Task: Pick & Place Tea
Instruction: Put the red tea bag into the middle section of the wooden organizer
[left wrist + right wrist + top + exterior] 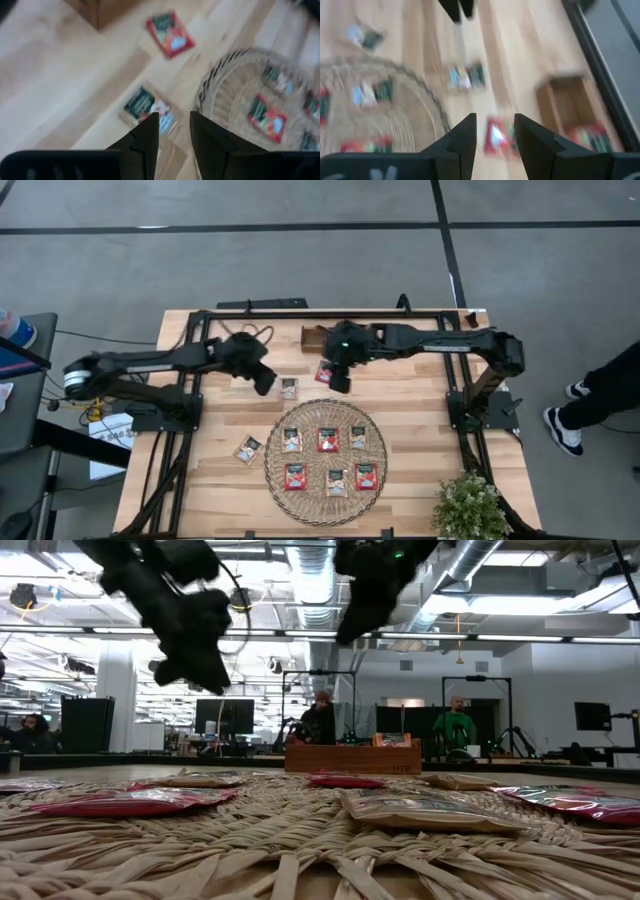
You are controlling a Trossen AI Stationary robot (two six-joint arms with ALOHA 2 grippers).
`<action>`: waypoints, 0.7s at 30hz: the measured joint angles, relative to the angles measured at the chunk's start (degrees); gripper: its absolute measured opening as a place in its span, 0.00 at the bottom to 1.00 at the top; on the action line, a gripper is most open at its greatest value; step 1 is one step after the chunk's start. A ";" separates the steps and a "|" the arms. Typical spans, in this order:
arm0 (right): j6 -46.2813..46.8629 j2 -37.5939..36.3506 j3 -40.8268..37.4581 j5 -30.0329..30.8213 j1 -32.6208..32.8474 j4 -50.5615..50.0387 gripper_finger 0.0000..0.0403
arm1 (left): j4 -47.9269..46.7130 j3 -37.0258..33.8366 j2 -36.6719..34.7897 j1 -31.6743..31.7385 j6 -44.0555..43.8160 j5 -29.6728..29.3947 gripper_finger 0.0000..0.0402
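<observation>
Tea sachets are lying mostly on the round woven mat [325,480], six of them, red-orange and cream. I'm seeing a cream sachet [289,388] on the bare desk [420,420] just off the mat's far edge, another cream sachet [248,449] at the mat's left, and a red sachet [324,372] beside the wooden tray [315,337]. I'm holding the left gripper [264,383] above the desk near the first cream sachet, fingers parted and grasping nothing. The right gripper [340,383] is hovering over the red sachet, its fingers likewise parted and empty.
</observation>
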 joint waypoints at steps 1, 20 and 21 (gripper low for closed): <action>-0.31 1.14 0.04 -0.92 -0.38 0.80 0.31 | 0.01 -0.69 -2.34 0.00 -0.13 -0.62 0.25; -0.95 17.82 6.68 -6.81 -6.60 -8.06 0.44 | -4.65 -2.10 -18.78 0.02 2.84 -9.44 0.25; -0.37 17.69 6.59 -6.41 -6.97 -9.15 0.46 | -4.66 -2.10 -18.36 0.02 2.93 -9.59 0.25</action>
